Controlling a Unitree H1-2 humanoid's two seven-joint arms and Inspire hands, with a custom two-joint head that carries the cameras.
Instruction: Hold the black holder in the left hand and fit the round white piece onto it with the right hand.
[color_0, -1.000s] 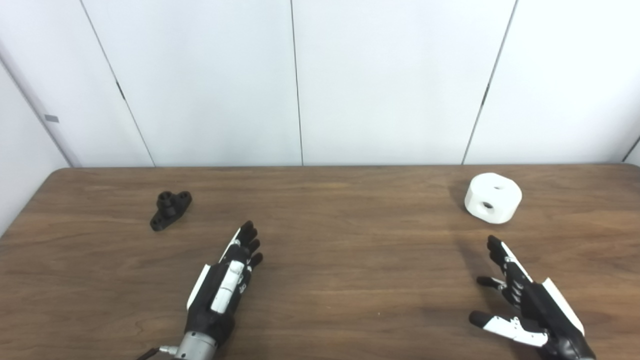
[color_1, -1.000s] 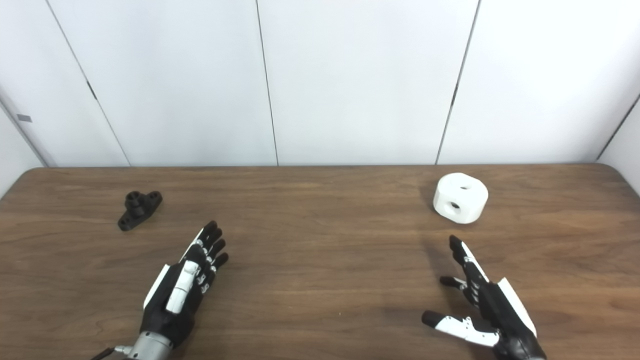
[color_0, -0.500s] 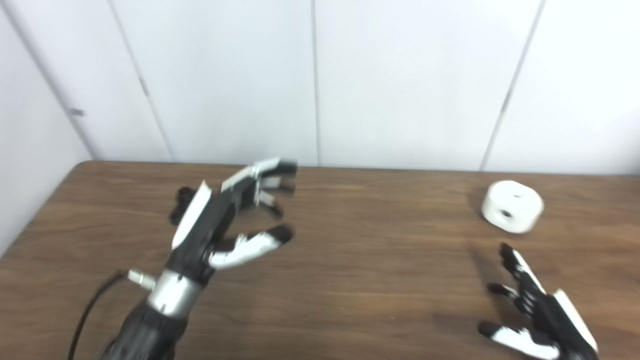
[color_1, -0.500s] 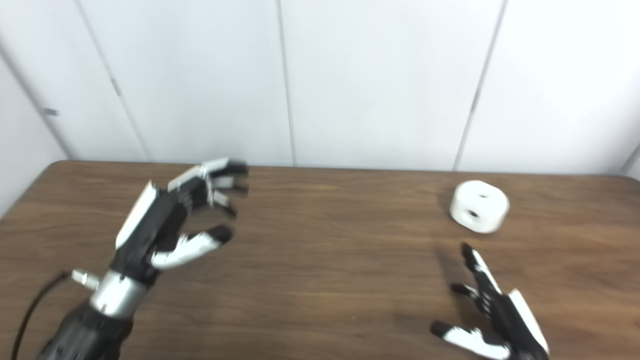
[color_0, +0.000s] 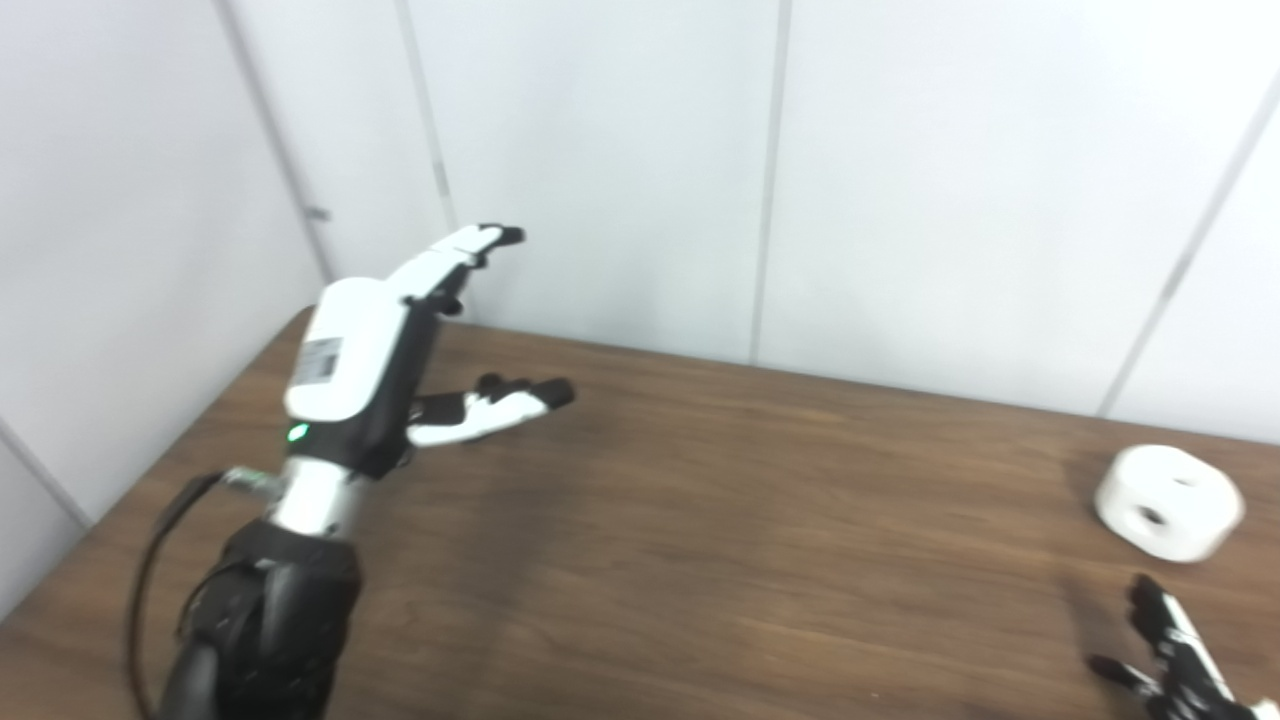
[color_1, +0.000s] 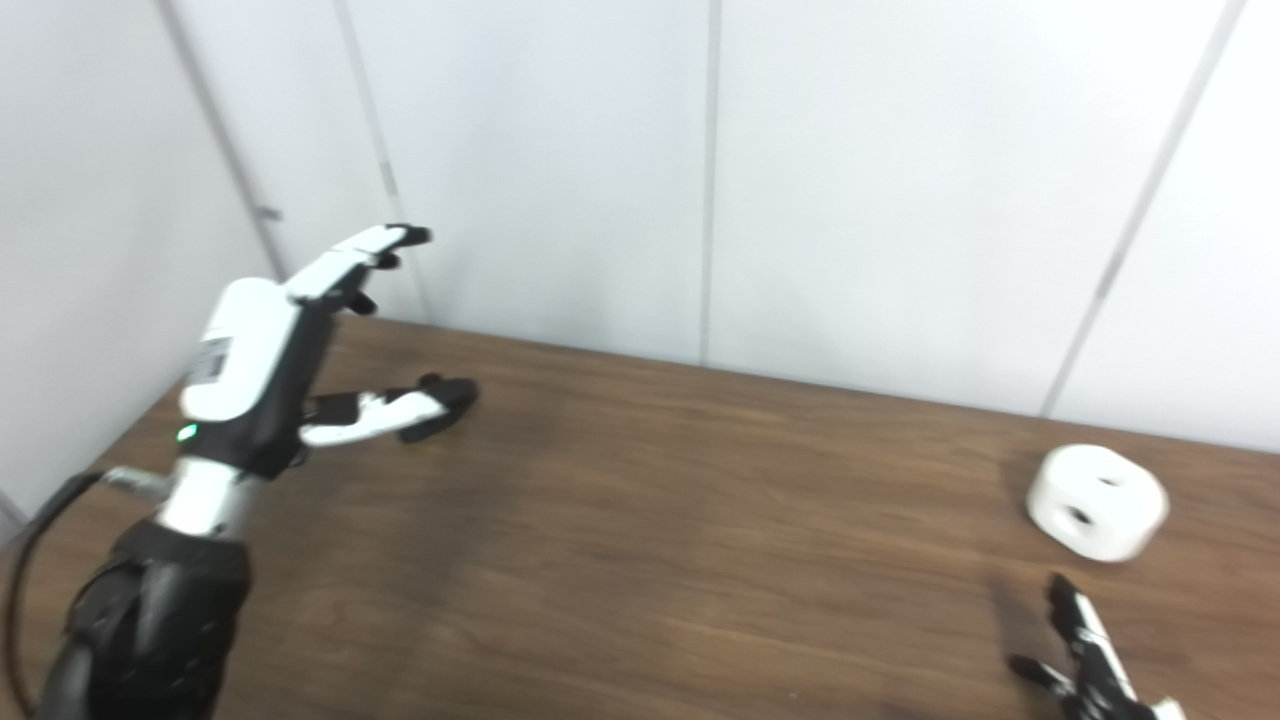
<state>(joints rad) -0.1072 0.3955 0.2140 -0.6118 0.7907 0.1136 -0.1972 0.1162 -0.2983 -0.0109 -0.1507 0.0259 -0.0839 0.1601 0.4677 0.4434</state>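
White-shelled, my left hand (color_0: 385, 345) hangs open above the table's (color_0: 700, 540) far-left corner, fingers spread for a grab; the black holder (color_1: 432, 384) peeks out behind its thumb. Far right sits the round white piece (color_0: 1168, 502), my right hand (color_0: 1175, 655) splayed, empty (partly cropped).

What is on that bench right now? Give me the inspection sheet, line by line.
Surface: brown wooden table, bare in the middle.
Job's things: round white piece lies at the right, untouched, with holes on its top and side; black holder not clearly seen, probably hidden behind the left hand's thumb.
Clutter: nothing seen.
Hands: left hand raised over the far left corner, open, empty; right hand low at the bottom right, partly cut off, fingers apart.
Cables: black cable loops from the left wrist.
Surroundings: white wall panels.
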